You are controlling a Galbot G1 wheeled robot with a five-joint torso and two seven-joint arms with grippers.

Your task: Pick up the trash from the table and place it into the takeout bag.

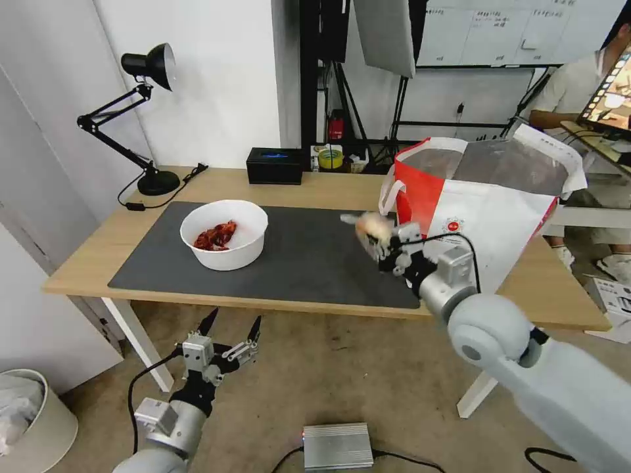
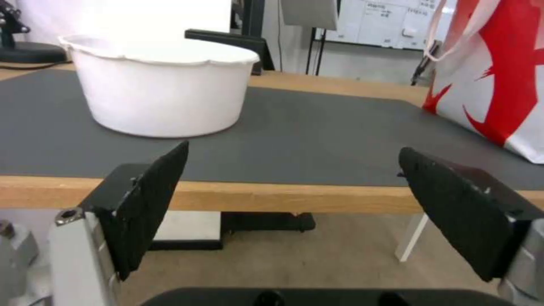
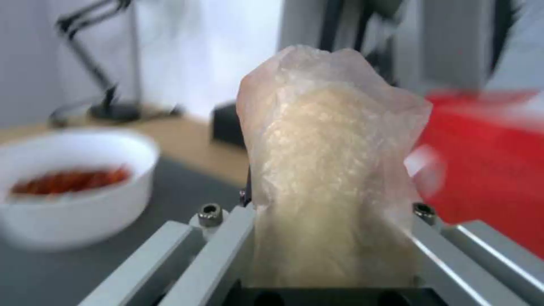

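My right gripper (image 1: 380, 240) is shut on a clear bag with a beige lump (image 1: 370, 226), held above the dark mat just left of the takeout bag (image 1: 486, 210). Up close, the clear bag (image 3: 329, 170) stands between the gripper's jaws, with the red takeout bag (image 3: 487, 170) behind it. A white round bowl with red scraps (image 1: 225, 234) sits on the mat at the left; the bowl (image 3: 68, 187) also shows beyond the clear bag. My left gripper (image 1: 230, 326) hangs open in front of the table's front edge, facing the bowl (image 2: 161, 85) and the takeout bag (image 2: 499, 76).
The table (image 1: 315, 187) carries a black desk lamp (image 1: 141, 118) at the back left and a black box (image 1: 275, 165) at the back. A silver box (image 1: 338, 447) lies on the floor in front. A bin (image 1: 29, 420) stands at the lower left.
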